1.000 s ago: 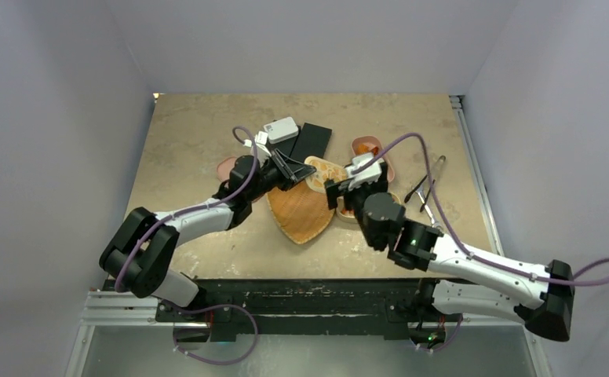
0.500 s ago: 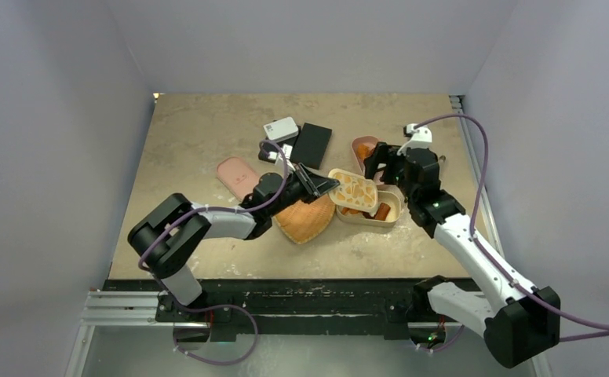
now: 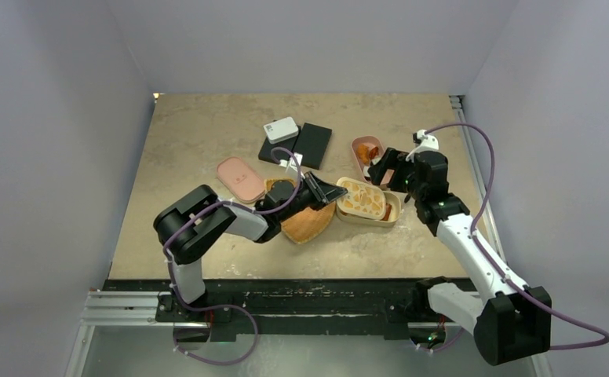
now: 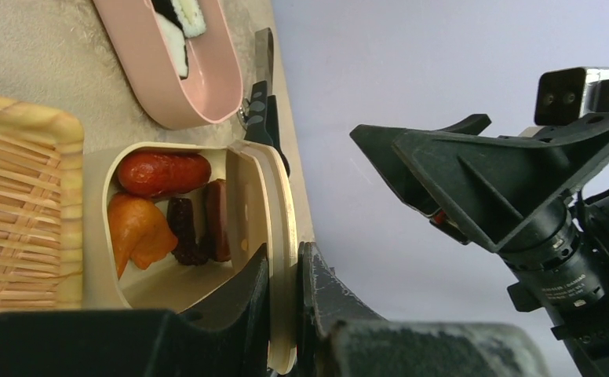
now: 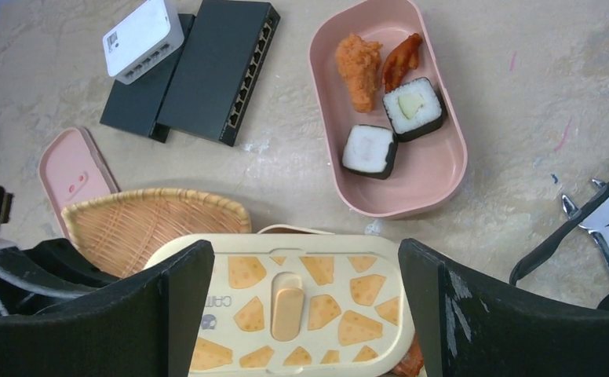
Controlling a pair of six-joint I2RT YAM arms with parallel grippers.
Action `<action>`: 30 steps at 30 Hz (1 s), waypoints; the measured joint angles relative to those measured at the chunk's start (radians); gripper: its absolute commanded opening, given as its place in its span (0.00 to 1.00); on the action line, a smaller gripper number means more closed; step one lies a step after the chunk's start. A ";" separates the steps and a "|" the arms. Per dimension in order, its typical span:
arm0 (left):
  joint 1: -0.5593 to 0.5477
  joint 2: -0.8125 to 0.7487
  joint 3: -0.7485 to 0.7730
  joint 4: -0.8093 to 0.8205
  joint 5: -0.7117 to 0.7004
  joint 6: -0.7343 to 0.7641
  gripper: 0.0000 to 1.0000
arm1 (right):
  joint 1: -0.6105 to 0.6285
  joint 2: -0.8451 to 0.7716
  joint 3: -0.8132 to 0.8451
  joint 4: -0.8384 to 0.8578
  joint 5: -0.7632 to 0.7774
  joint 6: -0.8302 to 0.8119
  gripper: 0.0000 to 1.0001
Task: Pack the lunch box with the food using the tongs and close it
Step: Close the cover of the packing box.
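Observation:
My left gripper (image 3: 333,191) is shut on the rim of the cream lid (image 3: 360,199), which has a cheese print. It holds the lid tilted over the cream lunch box (image 4: 97,236). Food lies inside this box: a red sausage (image 4: 164,173), an orange piece (image 4: 136,232) and dark pieces (image 4: 199,228). My right gripper (image 5: 301,306) hangs open above the lid (image 5: 301,298), touching nothing. A pink box (image 5: 443,188) behind it holds two dark-and-white rolls (image 5: 368,149), an orange piece (image 5: 358,67) and a red piece (image 5: 403,59). The tongs (image 5: 552,239) lie on the table at the right.
An orange wicker tray (image 3: 305,224) lies left of the cream box, under my left wrist. A pink lid (image 3: 238,177) rests further left. Two black devices (image 5: 215,71) and a white one (image 5: 144,39) sit at the back. A small silver tool (image 5: 607,236) lies by the tongs.
My left gripper has carried the cream lid rightwards until it is over the cream box. My right arm has swung from the middle back to the right and now hovers over the lid.

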 measured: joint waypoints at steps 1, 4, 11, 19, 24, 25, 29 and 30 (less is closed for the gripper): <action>-0.002 0.013 0.002 0.011 0.000 0.000 0.00 | -0.002 0.001 0.000 -0.001 -0.004 0.002 0.90; -0.006 0.051 0.008 0.042 -0.001 -0.001 0.00 | -0.003 0.001 0.000 -0.002 -0.015 0.006 0.90; -0.007 0.069 0.010 0.058 -0.001 0.006 0.19 | -0.003 -0.011 0.000 -0.008 -0.026 0.008 0.91; -0.006 0.081 0.019 -0.041 -0.006 0.086 0.36 | -0.003 -0.030 0.000 -0.013 -0.028 0.008 0.91; -0.006 0.095 0.064 -0.147 0.001 0.150 0.47 | -0.003 -0.055 0.000 -0.015 -0.027 0.008 0.91; -0.006 0.095 0.074 -0.169 0.001 0.166 0.50 | -0.003 -0.061 0.000 -0.016 -0.027 0.008 0.91; -0.006 0.092 0.126 -0.244 0.000 0.231 0.61 | -0.003 -0.085 0.000 -0.021 -0.026 0.008 0.91; -0.006 0.089 0.135 -0.261 0.000 0.246 0.63 | -0.003 -0.091 0.000 -0.023 -0.026 0.007 0.91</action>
